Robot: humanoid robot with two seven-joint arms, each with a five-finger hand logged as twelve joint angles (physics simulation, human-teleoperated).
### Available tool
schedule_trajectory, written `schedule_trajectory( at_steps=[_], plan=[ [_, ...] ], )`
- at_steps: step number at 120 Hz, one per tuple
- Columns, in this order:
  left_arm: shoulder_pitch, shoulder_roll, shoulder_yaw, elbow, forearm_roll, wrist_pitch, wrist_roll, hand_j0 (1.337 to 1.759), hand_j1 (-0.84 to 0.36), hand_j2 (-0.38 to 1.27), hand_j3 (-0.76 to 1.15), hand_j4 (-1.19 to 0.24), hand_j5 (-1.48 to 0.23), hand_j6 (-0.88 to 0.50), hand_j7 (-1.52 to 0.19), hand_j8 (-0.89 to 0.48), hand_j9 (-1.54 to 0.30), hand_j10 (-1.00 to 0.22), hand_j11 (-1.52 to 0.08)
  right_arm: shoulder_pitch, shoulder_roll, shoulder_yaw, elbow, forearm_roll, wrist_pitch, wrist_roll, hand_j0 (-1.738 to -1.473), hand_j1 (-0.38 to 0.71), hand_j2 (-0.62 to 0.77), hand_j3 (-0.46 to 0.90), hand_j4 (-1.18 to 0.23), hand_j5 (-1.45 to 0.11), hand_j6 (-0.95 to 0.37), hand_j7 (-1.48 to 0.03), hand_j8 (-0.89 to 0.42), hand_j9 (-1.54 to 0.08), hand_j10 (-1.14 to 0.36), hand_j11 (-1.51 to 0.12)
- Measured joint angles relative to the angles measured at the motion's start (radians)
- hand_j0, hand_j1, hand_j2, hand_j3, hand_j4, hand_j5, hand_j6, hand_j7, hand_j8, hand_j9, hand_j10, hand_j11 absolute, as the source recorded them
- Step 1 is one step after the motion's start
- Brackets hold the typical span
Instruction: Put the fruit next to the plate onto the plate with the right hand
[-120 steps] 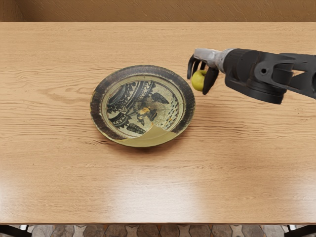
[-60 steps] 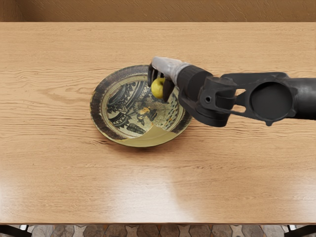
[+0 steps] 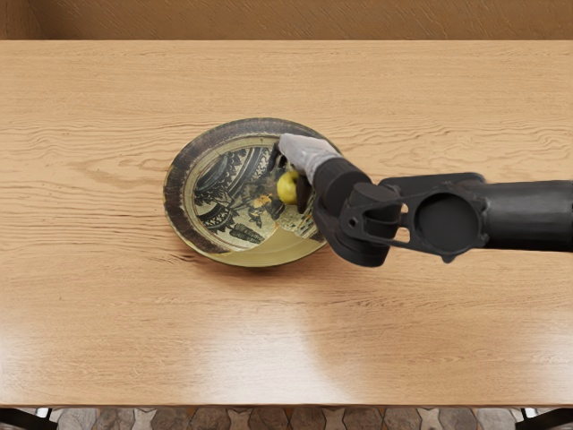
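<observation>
The right hand (image 3: 300, 168) reaches in over the plate (image 3: 183, 170), its fingers (image 3: 303, 191) curled tight around the fruit (image 3: 287, 186). The fruit sits inside the fingers, and the plate's painted centre lies just below and to the left of them. Whether the fruit touches the dish I cannot tell. I judge the carry done, with the fruit off the bench (image 3: 107, 313) and over its target. What is left is to lower it if needed, open the fingers, and draw the hand clear without rolling the fruit off.
</observation>
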Motion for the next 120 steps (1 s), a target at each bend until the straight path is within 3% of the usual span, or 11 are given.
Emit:
schedule_trajectory(
  at_steps=[20,39,77,101,120],
  plan=[
    [0.000,0.000,0.000,0.000,0.000,0.000,0.000,1.658,0.35,0.00,0.00,0.00,0.00,0.00,0.00,0.00,0.00,0.00,0.00,0.003,-0.028,0.106,-0.001,0.031,0.070,0.000,-1.657,-0.16,0.09,0.00,-0.22,-0.29,-0.16,-0.28,-0.15,-0.29,-0.20,-0.29],
    [0.000,0.000,0.000,0.000,0.000,0.000,0.000,1.658,0.35,0.00,0.00,0.00,0.00,0.00,0.00,0.00,0.00,0.00,0.00,-0.004,-0.184,0.284,0.098,0.093,0.280,0.000,-1.658,-0.25,0.04,0.00,-0.11,-0.15,-0.09,-0.15,-0.08,-0.15,-0.11,-0.15],
    [0.000,0.000,0.000,0.000,0.000,0.000,0.000,1.658,0.35,0.00,0.00,0.00,0.00,0.00,0.00,0.00,0.00,0.00,0.00,-0.039,-0.566,0.444,0.153,0.414,0.946,0.001,-1.658,-0.31,0.00,0.00,-0.04,-0.06,-0.04,-0.06,-0.04,-0.06,-0.04,-0.06],
    [-0.001,0.000,-0.001,0.000,0.000,0.000,0.000,1.658,0.35,0.00,0.00,0.00,0.00,0.00,0.00,0.00,0.00,0.00,0.00,-0.049,-0.775,0.454,0.154,0.535,1.046,0.021,-1.658,-0.31,0.00,0.00,-0.03,-0.04,-0.03,-0.04,-0.03,-0.04,-0.03,-0.04],
    [-0.003,0.000,0.000,0.000,0.000,0.000,0.000,1.658,0.35,0.00,0.00,0.00,0.00,0.00,0.00,0.00,0.00,0.00,0.00,-0.052,-0.884,0.448,0.152,0.603,1.059,0.023,-1.658,-0.32,0.00,0.00,-0.03,-0.04,-0.03,-0.04,-0.03,-0.04,-0.03,-0.04]
  ],
)
